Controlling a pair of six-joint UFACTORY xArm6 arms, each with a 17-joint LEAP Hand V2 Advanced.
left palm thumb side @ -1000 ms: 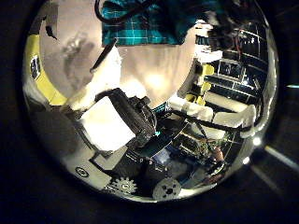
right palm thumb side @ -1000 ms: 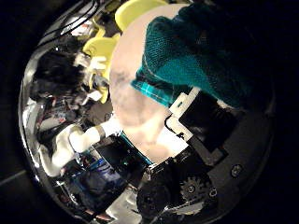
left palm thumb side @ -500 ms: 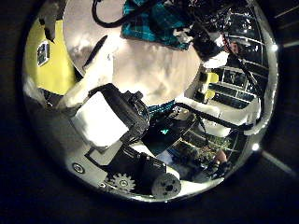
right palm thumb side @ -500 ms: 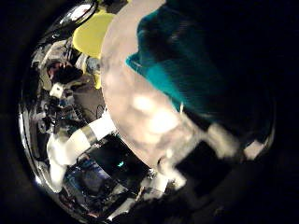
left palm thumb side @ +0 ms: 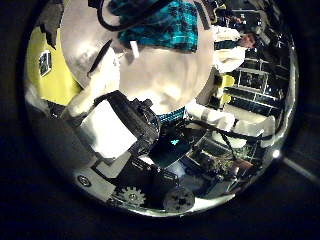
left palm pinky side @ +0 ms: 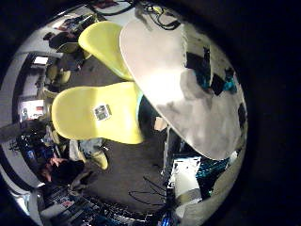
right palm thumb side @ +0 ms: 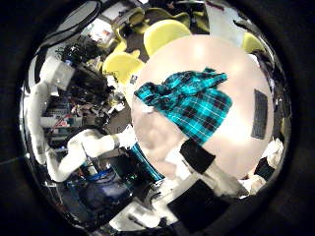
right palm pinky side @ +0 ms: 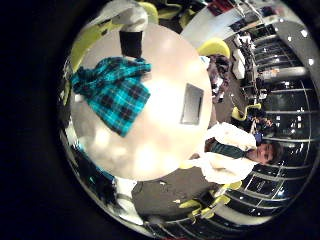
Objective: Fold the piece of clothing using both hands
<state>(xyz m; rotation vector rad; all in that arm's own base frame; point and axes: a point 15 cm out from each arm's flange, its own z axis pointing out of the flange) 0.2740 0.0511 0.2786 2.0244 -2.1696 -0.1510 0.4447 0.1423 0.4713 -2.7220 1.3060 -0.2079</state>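
Note:
The checked piece of clothing (right palm pinky side: 112, 92) lies crumpled, in a loose heap, on the round table (right palm pinky side: 150, 150). In the right thumb side palm view it (right palm thumb side: 192, 98) lies well away from the right hand (right palm thumb side: 207, 172), whose fingers hold nothing. The left thumb side palm view shows the clothing (left palm thumb side: 160, 22) on the table beyond the left hand (left palm thumb side: 120, 125), whose fingers are relaxed and hold nothing. In the right little finger side palm view a finger of the right hand (right palm pinky side: 130, 40) shows over the table's rim beside the clothing.
A flat dark rectangle (right palm pinky side: 192, 103) lies on the table away from the clothing; it also shows in the right thumb side palm view (right palm thumb side: 259, 113). Chairs (left palm pinky side: 99, 113) stand round the table (left palm pinky side: 179, 85), and more chairs (right palm thumb side: 167, 34) show in the right thumb side palm view.
The right palm was close over the clothing and has moved far up and away from it. The clothing now lies free on the table. The left palm view has shifted a little.

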